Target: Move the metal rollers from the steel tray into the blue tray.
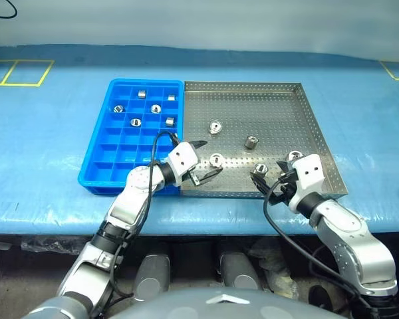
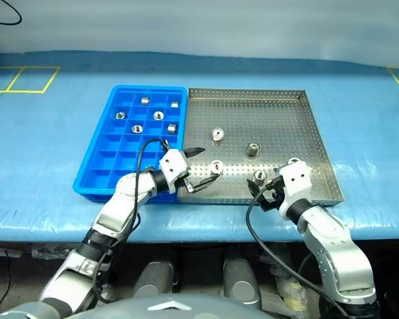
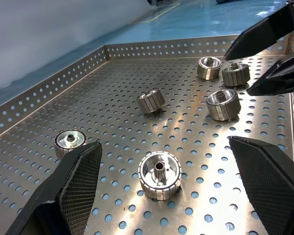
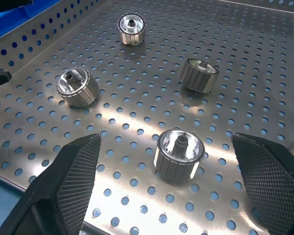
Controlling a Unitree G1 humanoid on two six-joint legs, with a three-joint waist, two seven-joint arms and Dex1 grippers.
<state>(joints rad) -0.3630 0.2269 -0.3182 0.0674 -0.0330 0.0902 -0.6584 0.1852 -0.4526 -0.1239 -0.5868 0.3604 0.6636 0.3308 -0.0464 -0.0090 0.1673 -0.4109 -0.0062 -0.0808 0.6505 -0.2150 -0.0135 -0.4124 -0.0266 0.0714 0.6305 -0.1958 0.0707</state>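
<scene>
The steel tray (image 1: pixel 266 109) holds several metal rollers, among them one mid-tray (image 1: pixel 215 127). My left gripper (image 1: pixel 209 159) is open low over the tray's near left part, its fingers on either side of a roller (image 3: pixel 159 175) without touching it. My right gripper (image 1: pixel 269 178) is open at the tray's near edge, straddling another roller (image 4: pixel 179 154). To the left, touching the steel tray, the blue tray (image 1: pixel 96 149) has several rollers in its far compartments, such as (image 1: pixel 135 122).
Both trays sit on a blue-covered table (image 1: pixel 46 153) whose front edge runs just below the grippers. One more roller (image 1: pixel 294 156) lies near the steel tray's right rim. Yellow tape marks (image 1: pixel 26 73) the far left of the table.
</scene>
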